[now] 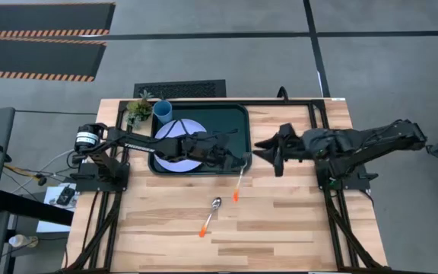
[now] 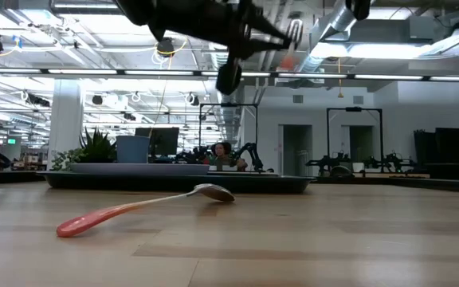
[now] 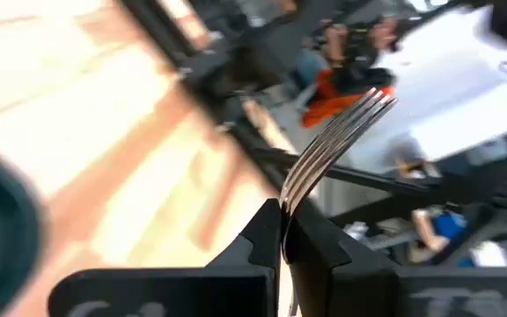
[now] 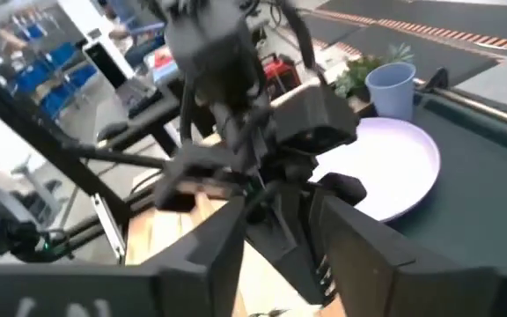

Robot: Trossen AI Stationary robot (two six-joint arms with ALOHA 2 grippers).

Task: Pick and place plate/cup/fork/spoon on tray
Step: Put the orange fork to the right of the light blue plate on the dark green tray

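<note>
1. Left gripper [image 1: 243, 157] is pinching the fork [image 1: 239, 181] near the neck, fingers closed on the metal; tines are sticking up past the fingers [image 3: 267, 231] in the left wrist view. The fork is hanging off the tabletop [image 1: 280, 228] by the tray's [image 1: 234, 114] right near corner, orange handle pointing toward the near side.
2. Plate [image 1: 182, 141] and cup [image 1: 163, 113] are sitting on the tray, cup at its far left corner.
3. Spoon [image 1: 210, 215] is lying on the tabletop, near of the tray, bowl toward the tray.
4. Right gripper [image 1: 268, 148] is moving just right of the tray, fingers spread, holding nothing.
5. Handling judgement: the fork is light and stiff, smooth metal likely slippery, so it may be swivelling in such a narrow pinch. The spoon should behave alike; the orange handle looks the better hold, since the bowl is curved and lies low.
</note>
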